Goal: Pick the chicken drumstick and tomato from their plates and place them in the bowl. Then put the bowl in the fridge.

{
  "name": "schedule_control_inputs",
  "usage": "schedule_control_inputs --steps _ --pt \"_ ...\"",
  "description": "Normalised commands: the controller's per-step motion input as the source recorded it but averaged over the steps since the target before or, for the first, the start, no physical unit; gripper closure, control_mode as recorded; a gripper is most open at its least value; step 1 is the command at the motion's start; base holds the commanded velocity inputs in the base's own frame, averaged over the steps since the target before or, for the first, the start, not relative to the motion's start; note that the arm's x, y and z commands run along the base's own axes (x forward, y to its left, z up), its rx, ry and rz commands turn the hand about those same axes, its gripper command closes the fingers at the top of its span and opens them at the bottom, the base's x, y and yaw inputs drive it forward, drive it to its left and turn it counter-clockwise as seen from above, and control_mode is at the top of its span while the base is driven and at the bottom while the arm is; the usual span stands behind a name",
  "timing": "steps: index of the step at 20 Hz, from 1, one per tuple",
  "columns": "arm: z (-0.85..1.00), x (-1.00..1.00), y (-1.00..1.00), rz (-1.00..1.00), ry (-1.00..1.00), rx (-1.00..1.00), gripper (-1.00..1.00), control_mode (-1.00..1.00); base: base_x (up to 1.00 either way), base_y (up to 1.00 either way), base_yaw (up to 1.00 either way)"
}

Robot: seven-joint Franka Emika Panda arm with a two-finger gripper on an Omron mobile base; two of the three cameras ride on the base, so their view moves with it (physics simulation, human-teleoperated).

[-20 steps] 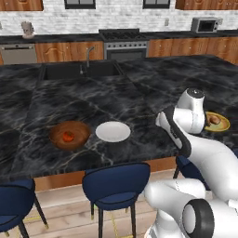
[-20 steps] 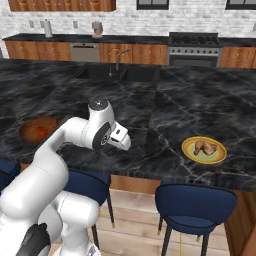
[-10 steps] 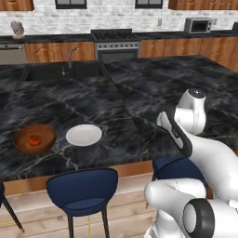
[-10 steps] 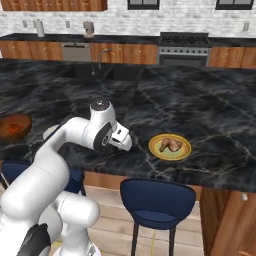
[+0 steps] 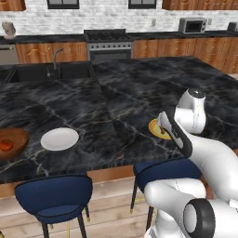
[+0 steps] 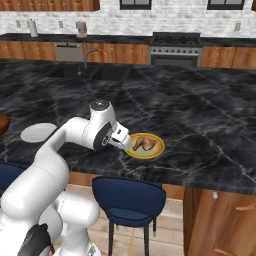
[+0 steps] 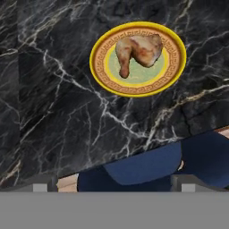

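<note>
Claw (image 7: pixel 114 181) open, empty, near yellow plate (image 7: pixel 100 74); chicken drumstick (image 7: pixel 136 51) on it; tomato (image 5: pixel 5 144) seemingly in bowl (image 5: pixel 18 139).

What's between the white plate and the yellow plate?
Nothing but bare black counter. The left base view shows it between the white plate and the yellow plate.

- White brick wall (image 5: pixel 93 16) is running behind wooden cabinets (image 6: pixel 125 54).
- A steel stove (image 5: pixel 108 45) is sitting centre-back.
- Blue stools (image 5: pixel 55 200) are lining the black marble island (image 5: pixel 116 97).
</note>
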Motion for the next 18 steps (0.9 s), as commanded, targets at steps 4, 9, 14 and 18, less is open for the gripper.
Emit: schedule_control_inputs --steps 4,9,14,18 --pt "0.0 0.0 0.0 0.0 0.0 0.0 -1.0 1.0 0.38 -0.44 0.07" --pt "0.0 0.0 0.0 0.0 0.0 0.0 -1.0 1.0 0.25 -0.3 0.07" --pt "0.0 0.0 0.0 0.0 0.0 0.0 -1.0 1.0 0.0 -0.02 0.0" --pt "0.0 0.0 0.0 0.0 0.0 0.0 -1.0 1.0 0.0 0.0 0.0"
